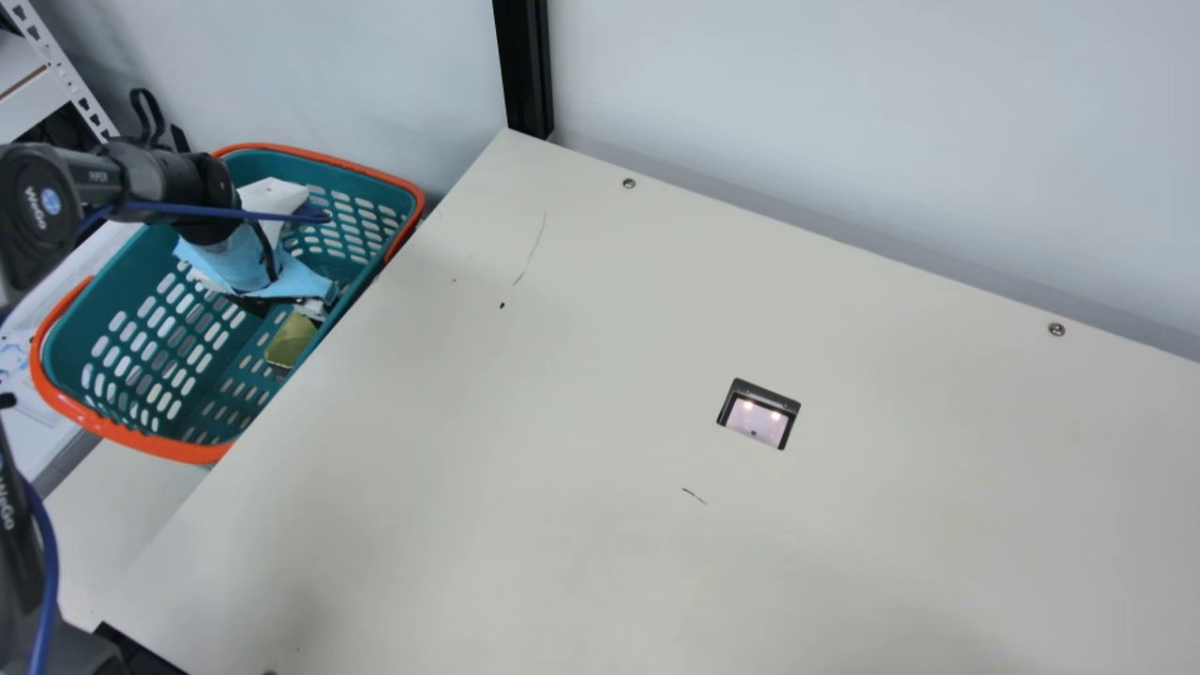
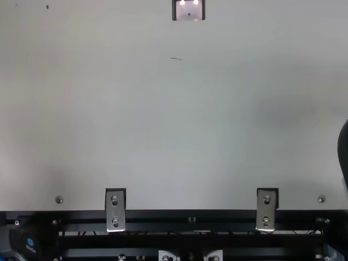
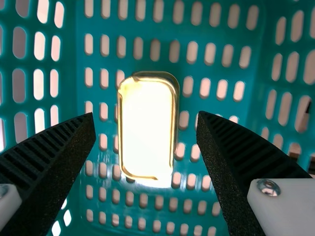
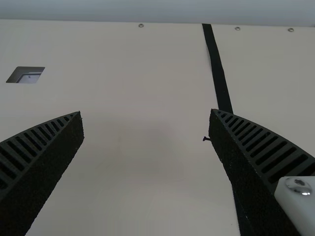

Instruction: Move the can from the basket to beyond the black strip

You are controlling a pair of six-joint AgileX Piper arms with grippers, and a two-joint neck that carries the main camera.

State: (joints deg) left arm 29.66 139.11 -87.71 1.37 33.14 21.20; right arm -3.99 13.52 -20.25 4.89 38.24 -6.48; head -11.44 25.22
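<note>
We have the can [image 3: 147, 125] lying broad face up on the basket's [image 1: 136, 433] floor. In the left wrist view, its long axis runs lengthwise between our left jaws [image 1: 281, 306], nearly in line with the floor's slots; we can't tell one end from the other. Those jaws stand apart, gripping nothing, one beside each long side. Our right jaws [image 4: 146, 113] are spread, holding nothing, over the table [image 4: 142, 196].
</note>
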